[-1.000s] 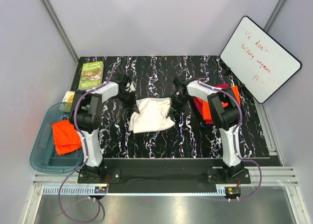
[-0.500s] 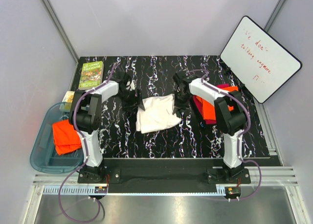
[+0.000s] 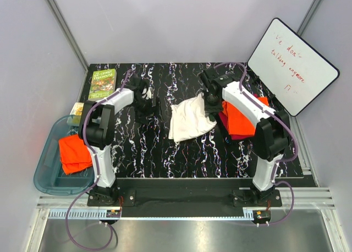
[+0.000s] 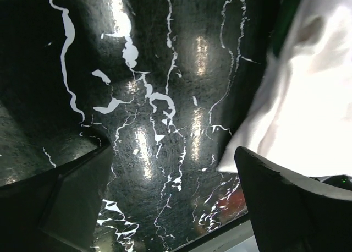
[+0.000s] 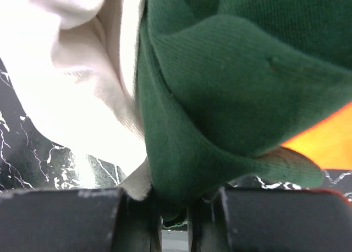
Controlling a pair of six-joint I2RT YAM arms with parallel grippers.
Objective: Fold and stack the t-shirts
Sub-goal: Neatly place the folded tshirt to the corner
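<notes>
The right pincer (image 5: 175, 211) is closed on the cream tee (image 3: 188, 119); the left pincer (image 4: 170, 180) is wide open, empty.

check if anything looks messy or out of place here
The cream tee lies rumpled and askew on the table, its green sleeve pinched in the right end effector. An orange tee sits crumpled in the bin at far left.

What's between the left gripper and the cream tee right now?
Only bare black marbled tabletop. The left gripper is open and apart from the cream tee. Top external and left wrist views both show the gap.
</notes>
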